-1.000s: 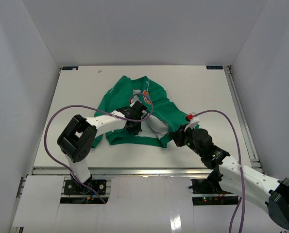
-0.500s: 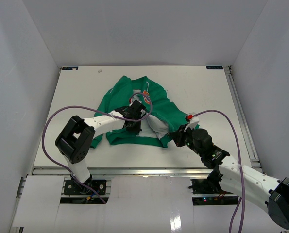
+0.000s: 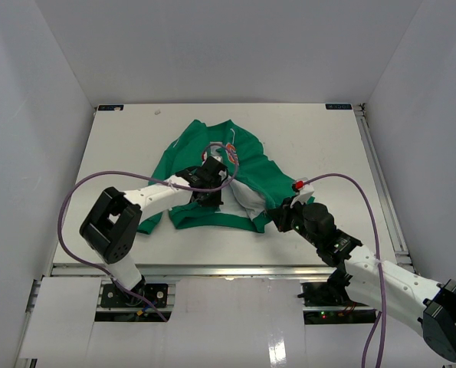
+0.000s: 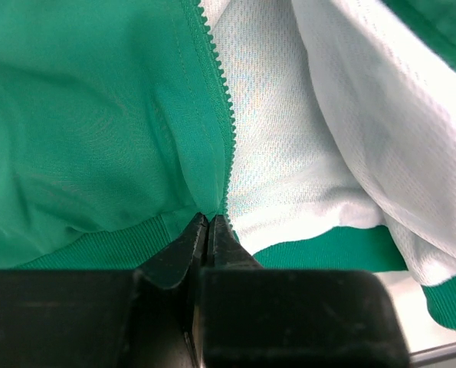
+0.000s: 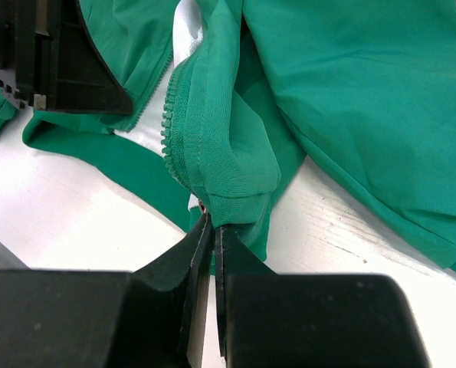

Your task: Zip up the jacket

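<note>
The green jacket point(image 3: 212, 180) lies open on the white table, its pale lining point(image 3: 239, 201) showing between the two front panels. My left gripper point(image 3: 210, 201) is shut on the left panel's zipper edge point(image 4: 216, 130) near the hem, its fingertips point(image 4: 209, 218) pinching the green fabric. My right gripper point(image 3: 273, 218) is shut on the lower corner of the right panel's zipper edge point(image 5: 212, 146), the fabric bunched just above its fingertips point(image 5: 210, 222). The orange emblem point(image 3: 231, 151) shows on the chest beyond the left wrist.
The white table point(image 3: 312, 146) is walled by grey panels on three sides. A metal rail point(image 3: 381, 176) runs along the right edge. Purple cables loop from both arms; the left arm's cable point(image 3: 82, 199) arcs over the table's left side.
My left arm has swung slightly left and its wrist has shifted up the jacket a little, keeping its pinch on the zipper edge. The right arm has barely moved.
</note>
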Robot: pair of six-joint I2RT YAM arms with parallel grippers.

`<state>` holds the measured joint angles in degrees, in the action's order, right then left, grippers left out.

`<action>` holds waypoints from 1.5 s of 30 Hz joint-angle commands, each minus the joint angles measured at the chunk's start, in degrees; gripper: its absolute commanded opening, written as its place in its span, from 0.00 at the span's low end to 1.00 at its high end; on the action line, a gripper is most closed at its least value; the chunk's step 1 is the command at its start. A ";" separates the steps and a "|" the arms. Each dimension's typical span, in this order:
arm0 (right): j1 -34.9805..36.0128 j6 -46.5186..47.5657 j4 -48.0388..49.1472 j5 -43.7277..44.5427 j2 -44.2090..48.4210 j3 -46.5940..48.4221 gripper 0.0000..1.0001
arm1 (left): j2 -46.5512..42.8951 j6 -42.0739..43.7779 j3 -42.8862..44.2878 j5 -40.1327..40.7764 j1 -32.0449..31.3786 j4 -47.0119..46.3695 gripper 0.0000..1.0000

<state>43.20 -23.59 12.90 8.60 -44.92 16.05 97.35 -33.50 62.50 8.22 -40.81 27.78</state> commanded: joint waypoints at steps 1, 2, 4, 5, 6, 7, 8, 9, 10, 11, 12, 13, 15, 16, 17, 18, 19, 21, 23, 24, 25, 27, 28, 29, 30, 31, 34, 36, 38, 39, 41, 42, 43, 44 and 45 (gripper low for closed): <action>-0.13 0.65 0.55 -0.20 -0.45 1.00 0.08 | -3.99 -0.22 -1.03 -1.73 0.85 -2.78 0.20; -0.13 0.65 0.55 -0.26 -0.61 1.00 0.08 | -4.11 -0.16 -1.27 -1.91 0.91 -3.03 0.26; -0.06 0.72 0.62 -0.32 -0.68 1.07 0.08 | -4.25 -0.02 -1.68 -2.26 1.05 -3.58 0.12; -0.08 0.74 0.63 -0.34 -0.76 1.08 0.08 | -4.31 0.01 -1.91 -2.45 1.11 -3.78 0.06; -0.13 0.74 0.63 -0.34 -0.86 1.08 0.08 | -4.36 0.01 -2.16 -2.65 1.16 -3.94 0.01; -0.13 0.74 0.63 -0.34 -0.91 1.08 0.08 | -4.44 0.05 -2.49 -2.82 1.20 -4.28 0.00; -0.13 0.74 0.63 -0.34 -0.95 1.08 0.08 | -4.52 0.09 -2.83 -2.99 1.25 -4.67 0.00; -0.13 0.74 0.67 -0.34 -0.96 1.08 0.08 | -4.64 0.13 -3.04 -3.10 1.29 -4.96 0.00; -0.13 0.74 0.71 -0.34 -0.96 1.08 0.08 | -4.78 0.18 -3.22 -3.19 1.33 -5.22 0.00; -0.13 0.80 0.72 -0.40 -0.96 1.08 0.08 | -5.06 0.25 -3.58 -3.27 1.41 -5.34 0.00; -0.13 0.78 0.84 -0.51 -1.00 1.04 0.08 | -5.48 0.43 -3.94 -3.58 1.43 -5.69 0.00; -0.13 0.75 1.00 -0.63 -1.09 1.01 0.08 | -5.95 0.68 -4.31 -4.04 1.46 -6.28 0.00; -0.10 0.88 1.22 -0.98 -1.61 1.11 0.08 | -7.30 1.30 -5.55 -5.94 1.84 -8.53 0.00; -0.05 1.00 1.34 -1.22 -1.85 1.18 0.08 | -8.25 1.59 -6.46 -7.37 2.14 -9.31 0.01; -0.10 1.05 1.39 -1.32 -2.05 1.28 0.08 | -8.87 1.64 -7.28 -8.19 2.35 -10.78 0.13; -0.13 1.09 1.40 -1.42 -2.25 1.35 0.08 | -9.37 1.68 -8.00 -9.29 2.54 -11.91 0.23; -0.13 1.09 1.32 -1.50 -2.39 1.37 0.08 | -9.55 1.72 -8.42 -10.53 2.68 -12.20 0.28; -0.13 1.16 1.25 -1.57 -2.46 1.44 0.08 | -9.10 1.93 -8.55 -11.02 2.67 -11.83 0.31; -0.13 1.18 1.34 -1.53 -2.12 1.31 0.08 | -8.55 2.22 -8.17 -10.70 2.70 -10.71 0.33; -0.13 1.18 1.34 -1.48 -2.02 1.26 0.08 | -8.24 2.38 -8.01 -10.59 2.75 -10.30 0.33; -0.09 1.13 1.34 -1.57 -1.85 1.22 0.08 | -7.93 2.47 -7.88 -10.85 2.75 -10.12 0.33; -0.08 1.12 1.34 -1.66 -1.67 1.17 0.08 | -7.40 2.59 -7.62 -11.24 2.75 -9.81 0.34; -0.11 1.15 1.34 -1.66 -1.67 1.17 0.08 | -7.17 2.62 -7.49 -11.37 2.75 -9.68 0.35; -0.13 1.18 1.32 -1.66 -1.63 1.19 0.08 | -6.86 2.66 -7.27 -11.47 2.73 -9.46 0.36; -0.13 1.18 1.26 -1.66 -1.51 1.25 0.08 | -6.38 2.72 -6.85 -11.47 2.67 -9.04 0.37; -0.13 1.22 1.25 -1.70 -1.49 1.21 0.08 | -5.94 2.73 -6.46 -11.42 2.71 -8.48 0.38; -0.13 1.35 1.25 -1.66 -1.35 1.17 0.08 | -4.30 2.77 -5.14 -11.04 2.54 -7.23 0.41; -0.13 1.35 1.25 -1.63 -1.08 1.14 0.08 | -3.36 2.94 -4.30 -10.17 2.32 -6.16 0.42; -0.13 1.39 1.25 -1.57 -0.96 1.12 0.08 | -2.30 3.06 -3.37 -9.40 1.97 -4.90 0.43; -0.13 1.42 1.25 -1.57 -0.96 1.16 0.08 | -1.84 3.14 -2.99 -9.13 1.78 -4.55 0.43; -0.13 1.36 1.25 -1.49 -0.96 1.17 0.08 | -1.14 3.09 -2.49 -9.09 1.53 -4.32 0.44; -0.13 1.35 1.21 -1.52 -0.89 1.17 0.08 | -0.87 3.01 -2.29 -9.10 1.48 -4.28 0.44; -0.13 1.35 1.17 -1.56 -0.81 1.17 0.08 | -0.59 2.94 -2.10 -9.10 1.44 -4.24 0.44; -0.11 1.38 1.16 -1.54 -0.76 1.17 0.08 | -0.29 2.94 -1.93 -9.10 1.41 -4.25 0.44; -0.07 1.42 1.16 -1.50 -0.72 1.17 0.08 | 0.02 2.98 -1.77 -9.10 1.37 -4.29 0.43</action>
<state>43.20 -23.31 12.95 7.11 -46.55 16.05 96.63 -30.87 58.18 -1.71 -38.88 22.57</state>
